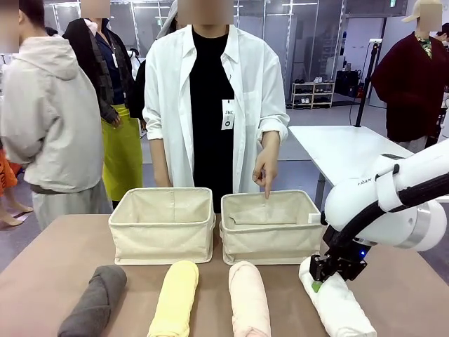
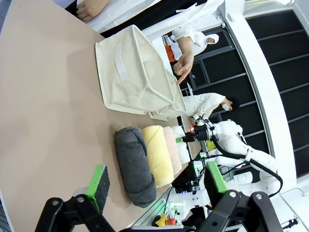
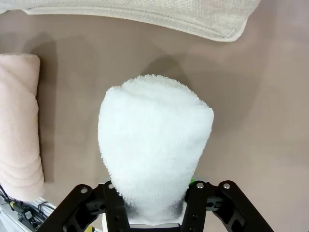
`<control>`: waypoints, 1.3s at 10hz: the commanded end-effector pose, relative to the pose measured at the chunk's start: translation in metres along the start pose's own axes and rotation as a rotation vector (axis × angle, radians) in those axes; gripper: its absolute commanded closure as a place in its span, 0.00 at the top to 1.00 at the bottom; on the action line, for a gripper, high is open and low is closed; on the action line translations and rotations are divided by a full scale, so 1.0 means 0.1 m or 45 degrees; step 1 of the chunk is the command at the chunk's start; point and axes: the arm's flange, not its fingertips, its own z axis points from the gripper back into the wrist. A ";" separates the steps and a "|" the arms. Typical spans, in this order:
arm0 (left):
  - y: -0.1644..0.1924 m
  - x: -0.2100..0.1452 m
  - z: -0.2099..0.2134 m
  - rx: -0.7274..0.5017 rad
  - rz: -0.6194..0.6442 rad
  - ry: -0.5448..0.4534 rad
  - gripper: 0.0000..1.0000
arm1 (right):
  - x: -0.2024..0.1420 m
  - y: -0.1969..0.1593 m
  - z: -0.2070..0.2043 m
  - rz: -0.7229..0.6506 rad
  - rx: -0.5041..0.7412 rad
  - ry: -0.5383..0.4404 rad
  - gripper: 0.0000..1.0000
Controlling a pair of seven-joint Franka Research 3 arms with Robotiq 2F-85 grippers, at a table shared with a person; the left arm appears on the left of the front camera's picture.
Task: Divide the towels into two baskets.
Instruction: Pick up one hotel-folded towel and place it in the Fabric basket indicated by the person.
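Observation:
Four rolled towels lie in a row at the table's near edge: dark grey (image 1: 95,302), yellow (image 1: 175,298), pale pink (image 1: 249,298) and white (image 1: 340,309). Behind them stand two beige canvas baskets, the left one (image 1: 161,242) and the right one (image 1: 270,246). My right gripper (image 1: 328,275) is down on the far end of the white towel (image 3: 152,140). In the right wrist view its fingers (image 3: 199,205) squeeze the roll from both sides, shut on it. My left gripper (image 2: 157,191) hangs open above the table, nothing between its green pads (image 2: 99,180), near the grey towel (image 2: 135,166).
A person in a white shirt stands behind the baskets, and one hand (image 1: 265,172) points a finger down into the right basket. The pink towel (image 3: 19,130) lies close beside the white one. Bare tabletop (image 1: 42,260) lies left of the left basket.

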 end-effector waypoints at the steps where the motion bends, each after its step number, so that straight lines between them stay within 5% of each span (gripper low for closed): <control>1: -0.01 0.00 0.02 0.001 -0.003 -0.006 1.00 | -0.35 0.12 0.31 0.063 -0.062 -0.030 0.35; 4: -0.01 0.00 0.02 0.001 -0.003 -0.006 1.00 | -0.22 0.42 1.08 0.407 -0.124 -0.077 0.35; 6: -0.01 0.00 0.02 0.001 -0.003 -0.006 1.00 | -0.03 0.66 1.51 0.868 -0.174 -0.141 0.35; 8: -0.01 0.00 0.02 0.001 -0.003 -0.006 1.00 | 0.10 0.90 1.66 1.355 -0.109 -0.080 0.35; 9: -0.01 0.00 0.02 0.001 -0.003 -0.006 1.00 | 0.11 1.05 1.62 1.618 -0.195 -0.046 0.35; 11: -0.01 0.00 0.02 0.001 -0.003 -0.006 1.00 | 0.11 1.24 1.47 1.770 -0.302 -0.003 0.35; 12: -0.01 0.00 0.02 0.001 -0.003 -0.006 1.00 | 0.06 1.26 1.43 1.717 -0.270 -0.119 0.35; 13: -0.01 0.00 0.02 0.001 -0.003 -0.006 1.00 | 0.07 1.28 1.50 1.649 -0.218 0.026 0.35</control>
